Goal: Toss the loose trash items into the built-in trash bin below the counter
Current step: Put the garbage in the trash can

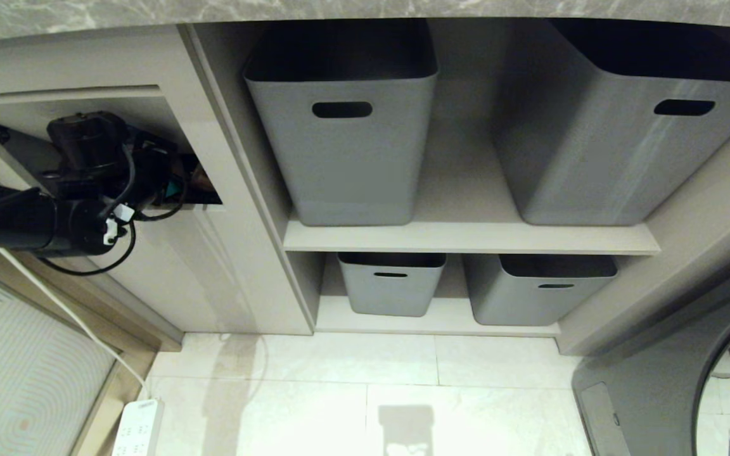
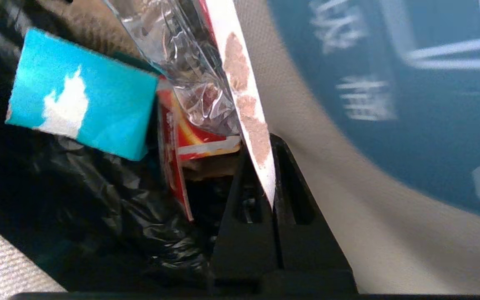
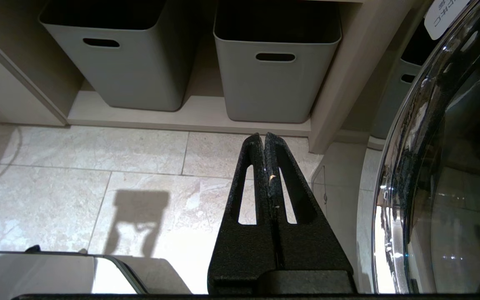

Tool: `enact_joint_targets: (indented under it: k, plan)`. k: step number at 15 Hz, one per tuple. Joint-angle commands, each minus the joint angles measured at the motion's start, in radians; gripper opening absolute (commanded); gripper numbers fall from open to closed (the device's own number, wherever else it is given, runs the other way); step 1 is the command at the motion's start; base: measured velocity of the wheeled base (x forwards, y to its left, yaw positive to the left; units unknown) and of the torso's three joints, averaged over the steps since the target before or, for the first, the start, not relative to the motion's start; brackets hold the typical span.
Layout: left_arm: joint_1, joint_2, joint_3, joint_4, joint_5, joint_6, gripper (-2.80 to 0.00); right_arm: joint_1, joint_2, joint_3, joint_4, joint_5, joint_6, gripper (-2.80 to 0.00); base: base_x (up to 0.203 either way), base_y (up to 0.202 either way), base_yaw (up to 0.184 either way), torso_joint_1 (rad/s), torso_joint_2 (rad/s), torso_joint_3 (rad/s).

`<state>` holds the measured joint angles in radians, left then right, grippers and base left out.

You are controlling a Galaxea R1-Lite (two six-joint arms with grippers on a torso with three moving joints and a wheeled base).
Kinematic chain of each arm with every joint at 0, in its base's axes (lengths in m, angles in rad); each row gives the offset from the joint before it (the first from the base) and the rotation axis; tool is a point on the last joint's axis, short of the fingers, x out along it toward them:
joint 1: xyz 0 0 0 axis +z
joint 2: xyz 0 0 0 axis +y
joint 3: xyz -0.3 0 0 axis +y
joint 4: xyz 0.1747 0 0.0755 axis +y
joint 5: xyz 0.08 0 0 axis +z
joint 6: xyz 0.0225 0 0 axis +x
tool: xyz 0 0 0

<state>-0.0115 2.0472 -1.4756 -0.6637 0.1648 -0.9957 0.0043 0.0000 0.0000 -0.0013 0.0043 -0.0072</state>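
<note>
My left arm [image 1: 86,158] reaches into the open slot of the built-in trash bin [image 1: 168,272], under the counter [image 1: 365,9]. Its gripper [image 2: 263,143] is shut on the clear white-edged wrapper [image 2: 240,83], whose edge runs between the fingertips. Beside it, over the black bin bag [image 2: 98,200], are the red-and-yellow-edged wrapper [image 2: 177,137] and a teal-faced cardboard piece [image 2: 81,96]; I cannot tell whether these are clamped too. The swing flap [image 2: 348,187] with its blue sticker [image 2: 411,104] lies close against the gripper. My right gripper [image 3: 263,137] is shut, holds nothing and is parked above the floor tiles.
Grey tubs [image 1: 339,126] [image 1: 625,126] stand on the upper beige shelf [image 1: 466,237], with two smaller ones [image 1: 390,285] below. A white power strip [image 1: 137,427] and its cable lie on the floor at the left. A round glass appliance door [image 3: 444,166] is at the right.
</note>
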Motion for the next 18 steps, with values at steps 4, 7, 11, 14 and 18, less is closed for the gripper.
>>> enact_joint_targets:
  k: [4, 7, 11, 14, 18]
  plan:
    - [-0.001, 0.03, -0.035, 0.007, -0.005, -0.006, -2.8, 0.0, -0.002, 0.0, 0.0, 0.0, 0.0, -2.8, 0.0, 0.0, 0.0, 0.0, 0.0, 0.0]
    - [-0.002, 0.05, -0.09, 0.039, -0.007, -0.01, -2.8, 0.0, -0.002, 0.0, 0.0, 0.0, 0.0, -2.8, 0.0, 0.0, 0.0, 0.0, 0.0, 0.0]
    - [-0.005, 0.059, -0.118, 0.071, -0.005, -0.014, -2.8, 0.0, -0.002, 0.0, 0.0, 0.0, 0.0, -2.8, 0.0, 0.0, 0.0, 0.0, 0.0, 0.0]
    - [-0.007, 0.056, -0.118, 0.076, -0.007, -0.012, 0.0, 0.0, -0.002, 0.0, 0.0, 0.0, 0.0, -2.8, 0.0, 0.0, 0.0, 0.0, 0.0, 0.0]
    - [-0.005, 0.05, -0.115, 0.087, -0.005, -0.011, 0.0, 0.0, 0.0, 0.0, 0.0, 0.0, 0.0, -2.8, 0.0, 0.0, 0.0, 0.0, 0.0, 0.0]
